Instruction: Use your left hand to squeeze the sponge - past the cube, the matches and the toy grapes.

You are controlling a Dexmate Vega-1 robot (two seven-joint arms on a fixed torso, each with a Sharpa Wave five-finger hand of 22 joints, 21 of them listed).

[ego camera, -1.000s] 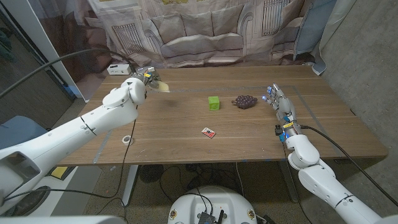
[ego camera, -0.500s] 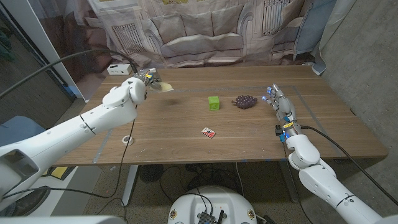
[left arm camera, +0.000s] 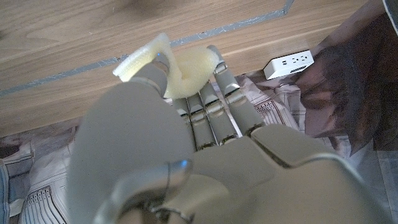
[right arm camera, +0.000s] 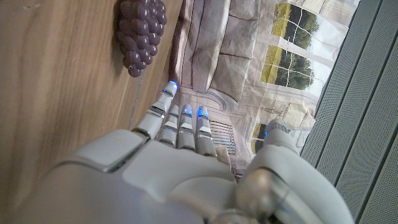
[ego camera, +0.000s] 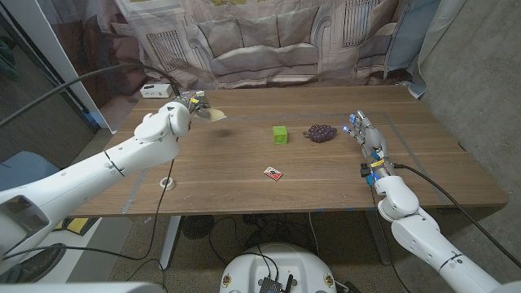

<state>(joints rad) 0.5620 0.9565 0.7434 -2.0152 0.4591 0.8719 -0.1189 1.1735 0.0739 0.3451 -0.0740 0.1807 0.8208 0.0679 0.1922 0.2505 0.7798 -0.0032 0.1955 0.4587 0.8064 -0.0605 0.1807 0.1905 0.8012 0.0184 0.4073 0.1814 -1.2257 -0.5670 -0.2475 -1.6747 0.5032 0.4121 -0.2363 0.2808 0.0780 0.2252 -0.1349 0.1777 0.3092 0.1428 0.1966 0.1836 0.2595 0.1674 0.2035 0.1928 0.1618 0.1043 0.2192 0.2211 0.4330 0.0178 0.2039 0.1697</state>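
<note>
While the sponge is in the grip, progress reads like this:
Sponge: pale yellow sponge point(left arm camera: 176, 67), lifted off the wooden table point(ego camera: 244, 175) at its far left part, bent and crumpled between the fingers point(left arm camera: 217, 102) of the left hand point(ego camera: 172, 116).
Left hand: fingers curled around the sponge, pressing it out of shape; how hard it is pressed is difficult to judge, since the head view shows only a small yellow flap point(ego camera: 213, 114) past the hand.
Right hand: right hand point(ego camera: 368, 140) at the table's right side, fingers stretched out and apart, holding nothing, just beside the toy grapes point(ego camera: 319, 132).
Bypassed items: green cube point(ego camera: 280, 134), toy grapes and matchbox point(ego camera: 273, 172) lie mid-table, well apart from the left hand.
Done: sponge picked out and grasped, squeeze apparently under way.
Left: probably finishing the squeeze and letting go.
</note>
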